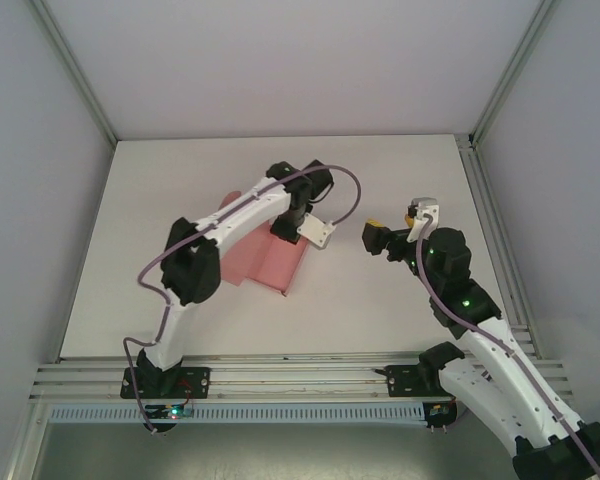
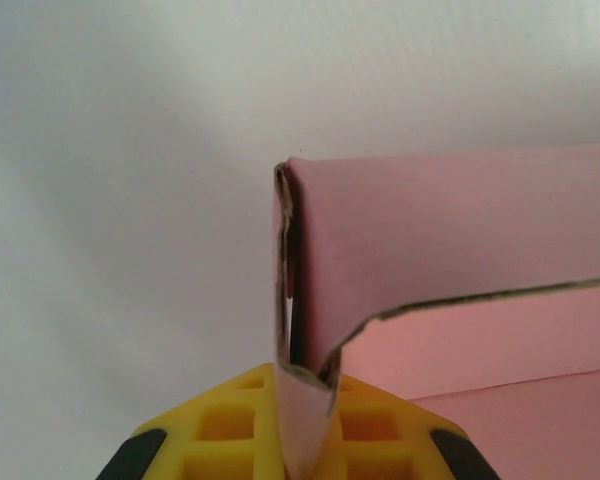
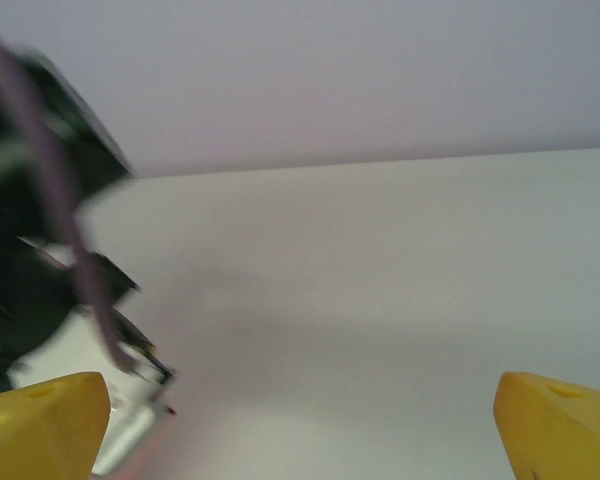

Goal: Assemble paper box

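Clamping a paper box [image 2: 460,230] flap, left end effector [image 2: 305,425] is nearer; right end effector [image 1: 372,238] hangs released, box leftward.

Matt pink card, rough cut edges: paper box [image 2: 460,230]; matt white table [image 1: 380,300].

Both arms are the same build: left arm [image 1: 230,220] and right arm [image 1: 500,355] have white link shells and black joint housings. A purple cable [image 1: 152,272] runs outside the left arm, and a matching cable [image 1: 427,285] runs on the right. Green LEDs [image 1: 467,300] are lit on the right arm's joints. White bracket [image 1: 318,232] at the left wrist. Left fingers [image 2: 225,435] are yellow with moulded square pockets, black at the outer corners. Right fingers [image 3: 40,425] are yellow wedges with small dimples.
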`<control>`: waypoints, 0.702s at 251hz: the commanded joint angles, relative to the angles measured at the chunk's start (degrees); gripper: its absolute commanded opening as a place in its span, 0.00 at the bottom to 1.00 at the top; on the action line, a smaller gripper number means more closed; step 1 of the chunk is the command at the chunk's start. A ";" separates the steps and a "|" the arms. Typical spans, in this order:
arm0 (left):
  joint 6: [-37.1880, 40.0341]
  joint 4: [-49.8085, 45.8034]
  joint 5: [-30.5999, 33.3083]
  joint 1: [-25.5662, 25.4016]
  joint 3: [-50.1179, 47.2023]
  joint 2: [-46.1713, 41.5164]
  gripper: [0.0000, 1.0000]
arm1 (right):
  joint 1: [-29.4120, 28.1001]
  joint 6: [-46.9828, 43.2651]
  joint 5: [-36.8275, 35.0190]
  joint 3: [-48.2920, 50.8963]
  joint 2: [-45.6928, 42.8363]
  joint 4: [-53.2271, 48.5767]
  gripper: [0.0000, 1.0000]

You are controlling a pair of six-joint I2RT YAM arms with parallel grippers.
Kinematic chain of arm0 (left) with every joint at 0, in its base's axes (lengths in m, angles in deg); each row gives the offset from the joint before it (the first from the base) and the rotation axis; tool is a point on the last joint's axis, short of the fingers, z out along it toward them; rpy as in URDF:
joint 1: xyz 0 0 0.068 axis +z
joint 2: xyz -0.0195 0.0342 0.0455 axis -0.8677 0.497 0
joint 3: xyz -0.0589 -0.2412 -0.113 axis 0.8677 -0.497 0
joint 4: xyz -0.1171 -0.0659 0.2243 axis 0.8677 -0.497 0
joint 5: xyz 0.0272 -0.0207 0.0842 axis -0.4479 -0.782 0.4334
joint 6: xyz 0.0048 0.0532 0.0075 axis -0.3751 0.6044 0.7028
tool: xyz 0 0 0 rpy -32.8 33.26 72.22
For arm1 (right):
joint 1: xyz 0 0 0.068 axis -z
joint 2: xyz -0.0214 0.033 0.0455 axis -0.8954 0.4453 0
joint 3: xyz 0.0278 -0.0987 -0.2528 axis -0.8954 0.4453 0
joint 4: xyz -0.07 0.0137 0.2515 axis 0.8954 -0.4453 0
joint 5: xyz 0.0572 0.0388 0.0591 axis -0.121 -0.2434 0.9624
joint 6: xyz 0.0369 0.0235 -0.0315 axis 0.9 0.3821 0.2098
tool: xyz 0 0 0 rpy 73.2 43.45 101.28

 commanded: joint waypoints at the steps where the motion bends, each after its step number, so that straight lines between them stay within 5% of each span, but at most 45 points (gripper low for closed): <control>1: 3.75 -3.34 1.86 -1.90 2.44 0.72 0.04 | 1.08 0.97 -1.42 0.95 -0.37 -1.89 0.98; 15: 4.08 -2.68 1.16 -2.63 2.55 1.80 0.19 | 1.56 1.26 -1.78 0.54 0.22 -2.84 0.98; 35: 3.62 -0.57 3.08 -3.38 1.39 2.96 0.26 | 2.25 1.45 -2.09 0.42 0.95 -3.36 0.98; 65: 1.02 0.07 3.44 -3.62 1.75 3.21 0.56 | 3.36 1.33 -0.88 0.42 1.69 -3.32 0.98; 74: -0.44 -0.47 1.89 -3.52 2.98 3.10 0.73 | 3.67 1.34 -0.51 0.36 2.11 -3.35 0.98; 82: -1.32 -1.70 -0.06 -3.47 4.38 3.20 0.99 | 3.87 1.34 -0.37 0.10 2.52 -3.28 0.98; 135: -10.15 -1.95 -11.83 -2.15 13.92 -0.97 1.00 | 4.51 -0.41 0.82 -3.24 8.53 -4.27 0.98; 176: -31.97 14.41 -18.32 2.63 11.43 -10.95 1.00 | 1.18 -5.51 5.25 -5.94 15.69 -3.09 0.98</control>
